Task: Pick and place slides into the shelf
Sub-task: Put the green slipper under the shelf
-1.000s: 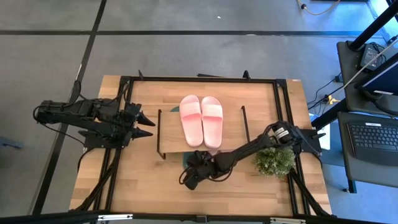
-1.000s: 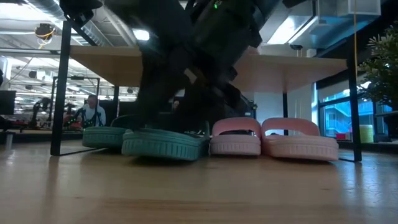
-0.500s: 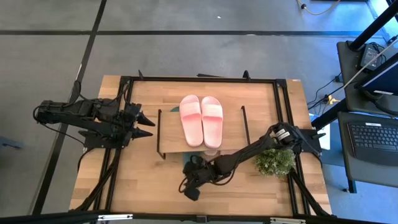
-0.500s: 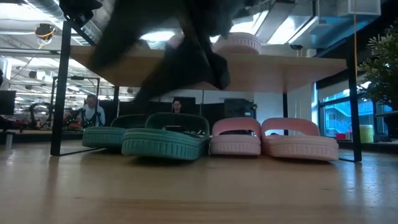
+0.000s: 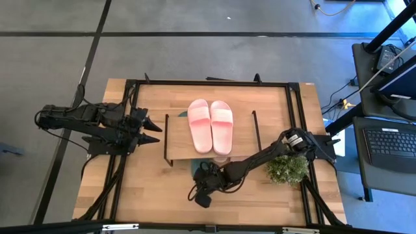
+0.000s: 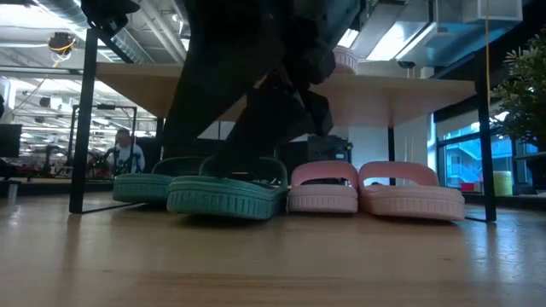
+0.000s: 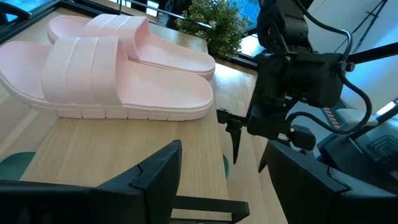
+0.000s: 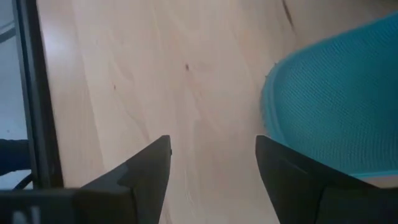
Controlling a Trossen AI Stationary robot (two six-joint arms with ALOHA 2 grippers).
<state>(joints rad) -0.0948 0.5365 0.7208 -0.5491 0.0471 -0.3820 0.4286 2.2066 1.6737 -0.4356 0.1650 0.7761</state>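
Note:
The shelf (image 5: 179, 140) stands mid-table, with a pair of pink slides (image 5: 210, 125) on its top board. Under it, in the low view, a second pink pair (image 6: 367, 192) and two green slides (image 6: 226, 194) rest sole-down on the table. The nearer green slide (image 5: 195, 167) sticks out past the shelf's front. My right gripper (image 8: 211, 168) hangs open just in front of the shelf, slanting down over bare wood, with that green slide (image 8: 336, 99) beside one finger. My left gripper (image 5: 155, 130) waits open at the shelf's left end.
A small green plant (image 5: 287, 168) stands at the right, beside my right arm. A black metal frame (image 5: 208, 83) runs around the tabletop. Bare wood (image 5: 149, 201) lies in front of the shelf, toward the near edge.
My right gripper has drawn back from the nearer green slide toward the table's near edge, risen a little and rolled at the wrist. The green slide lies where it was, under the shelf's front.

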